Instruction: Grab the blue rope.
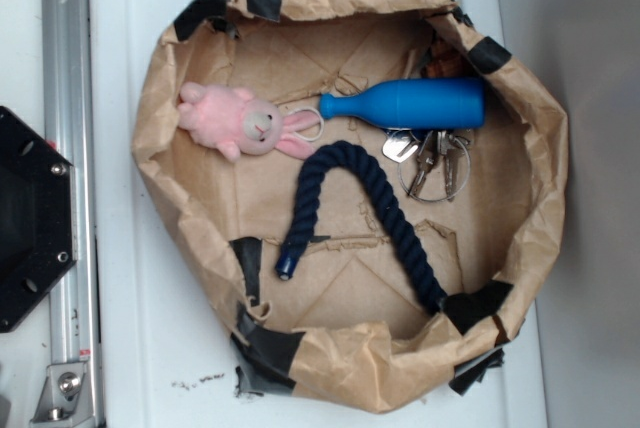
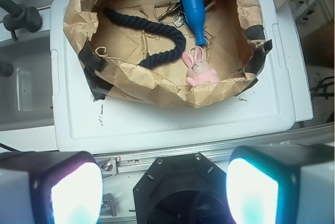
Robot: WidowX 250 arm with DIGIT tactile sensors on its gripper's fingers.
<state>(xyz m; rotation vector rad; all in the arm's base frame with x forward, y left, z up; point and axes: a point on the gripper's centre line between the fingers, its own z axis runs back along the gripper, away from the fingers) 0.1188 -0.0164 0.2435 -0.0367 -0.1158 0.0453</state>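
Pincer [image 2: 165, 187] hangs high above the counter [image 2: 157, 124], looking down, its fingers [image 2: 73, 187] spread wide and empty.
The blue rope [image 1: 345, 203] lies in the paper bag [image 1: 520, 148] as an arch, both ends pointing left in the wrist view, beside the pink bunny [image 1: 245, 123].

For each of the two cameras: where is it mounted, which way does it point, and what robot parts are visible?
Exterior: overhead, looking straight down into the paper bag; only the black robot base shows at left.
Wrist: on the arm, high and behind the base, looking forward-down; the end effector fingers frame the bottom, apart.
Shared: blue rope, pink bunny, blue bottle, keys.
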